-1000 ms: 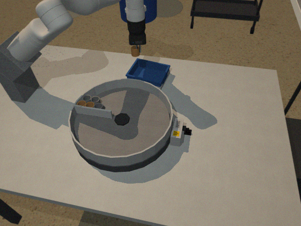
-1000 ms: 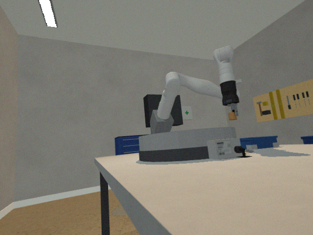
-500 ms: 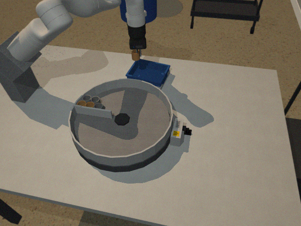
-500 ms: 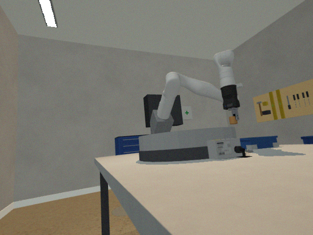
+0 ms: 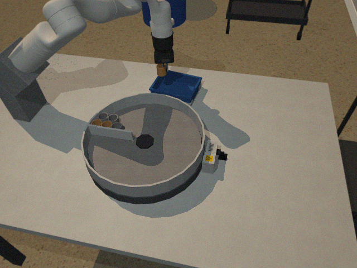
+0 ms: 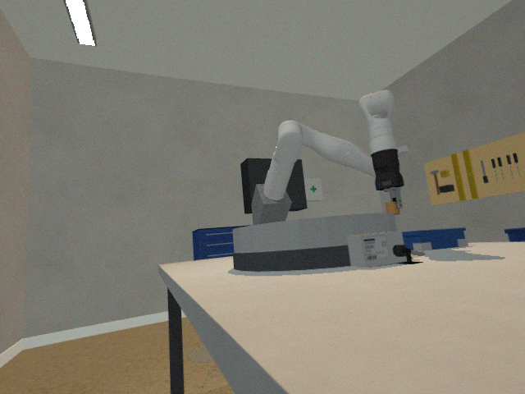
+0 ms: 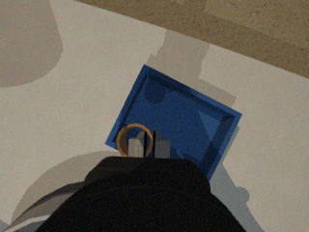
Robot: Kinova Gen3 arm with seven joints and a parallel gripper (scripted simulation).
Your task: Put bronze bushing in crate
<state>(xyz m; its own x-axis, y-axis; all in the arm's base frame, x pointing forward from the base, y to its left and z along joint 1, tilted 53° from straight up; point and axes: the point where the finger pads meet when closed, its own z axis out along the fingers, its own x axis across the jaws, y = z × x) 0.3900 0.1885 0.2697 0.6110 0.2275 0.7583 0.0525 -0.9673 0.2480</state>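
My gripper [image 5: 163,65] is shut on a bronze bushing [image 5: 161,70], gripping its wall, and holds it in the air above the left corner of the blue crate [image 5: 175,85]. In the wrist view the bushing [image 7: 134,140] shows as an orange ring around one finger, over the crate's near left edge [image 7: 176,121]. In the side view the bushing [image 6: 392,208] hangs under the gripper [image 6: 395,199], above the turning table's rim. The grey round turning table [image 5: 143,145] holds two more bronze bushings [image 5: 101,123] and several grey ones [image 5: 111,118] behind a grey guide bar [image 5: 111,132].
A small control box [image 5: 211,157] with a black plug sits on the turning table's right side. The arm's grey base block [image 5: 17,89] stands at the table's far left. A blue barrel [image 5: 164,11] and a dark cart [image 5: 266,14] stand on the floor behind the table.
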